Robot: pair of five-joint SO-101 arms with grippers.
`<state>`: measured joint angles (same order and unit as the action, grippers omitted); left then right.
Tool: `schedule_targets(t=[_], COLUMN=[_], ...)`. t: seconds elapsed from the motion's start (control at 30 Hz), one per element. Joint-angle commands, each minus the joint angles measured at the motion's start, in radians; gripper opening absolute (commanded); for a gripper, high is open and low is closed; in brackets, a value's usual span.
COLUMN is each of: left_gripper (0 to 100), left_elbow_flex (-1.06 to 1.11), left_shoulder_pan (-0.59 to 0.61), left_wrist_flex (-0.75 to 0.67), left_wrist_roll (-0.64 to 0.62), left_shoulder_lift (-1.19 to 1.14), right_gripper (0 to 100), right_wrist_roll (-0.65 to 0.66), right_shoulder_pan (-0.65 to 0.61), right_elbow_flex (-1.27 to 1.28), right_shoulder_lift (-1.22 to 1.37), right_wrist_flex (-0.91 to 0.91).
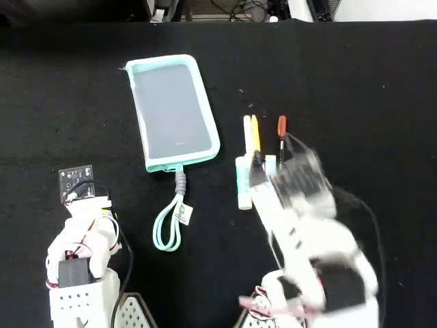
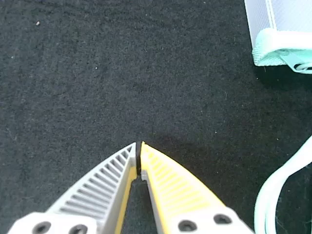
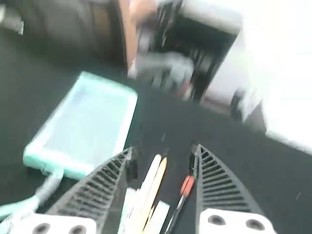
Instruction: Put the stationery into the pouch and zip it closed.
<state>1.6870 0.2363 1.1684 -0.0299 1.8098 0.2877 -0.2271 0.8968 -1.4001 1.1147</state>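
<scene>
A mint pouch (image 1: 173,113) with a grey mesh face lies flat at the back left, its cord loop (image 1: 169,225) trailing toward the front. To its right lies the stationery: a white pen (image 1: 246,131), a yellow pen (image 1: 255,134), a red-handled screwdriver (image 1: 281,128) and a white-and-teal marker (image 1: 243,183). My right gripper (image 1: 272,158) hovers open over the near ends of these pens; in the right wrist view its fingers (image 3: 222,183) straddle the pens (image 3: 155,183) and the pouch (image 3: 83,126) lies to the left. My left gripper (image 2: 138,146) is shut and empty at the front left, over bare cloth, with the pouch corner (image 2: 280,46) nearby.
A black cloth (image 1: 355,96) covers the table. A small black square board (image 1: 75,181) sits by the left gripper. Room clutter shows beyond the table's far edge.
</scene>
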Motion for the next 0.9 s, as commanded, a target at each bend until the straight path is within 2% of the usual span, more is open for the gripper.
schedule_targets(t=[0.0, 0.13, 0.27, 0.4, 0.63, 0.87], left_gripper=[3, 3, 3, 3, 3, 3], left_elbow_flex=[0.013, 0.013, 0.013, 0.013, 0.013, 0.013], left_shoulder_pan=[-0.008, -0.008, -0.008, -0.005, -0.007, -0.007], left_wrist_flex=[0.002, 0.002, 0.002, 0.002, 0.002, 0.002], left_wrist_roll=[-0.011, -0.011, -0.011, -0.011, -0.011, -0.009], left_shoulder_lift=[0.006, 0.006, 0.006, 0.006, 0.006, 0.006], right_gripper=[19.4, 19.4, 19.4, 19.4, 19.7, 19.5], right_wrist_roll=[-0.074, -0.141, -0.120, -0.129, -0.135, -0.304], right_shoulder_pan=[0.012, -0.035, -0.178, -0.247, -0.324, -0.381], right_elbow_flex=[-0.051, 0.035, 0.177, 0.226, -0.047, -0.291], right_shoulder_lift=[0.188, 0.203, 0.232, 0.380, 0.828, 1.218], right_wrist_flex=[0.009, -0.083, -0.265, -0.381, -0.345, -0.328])
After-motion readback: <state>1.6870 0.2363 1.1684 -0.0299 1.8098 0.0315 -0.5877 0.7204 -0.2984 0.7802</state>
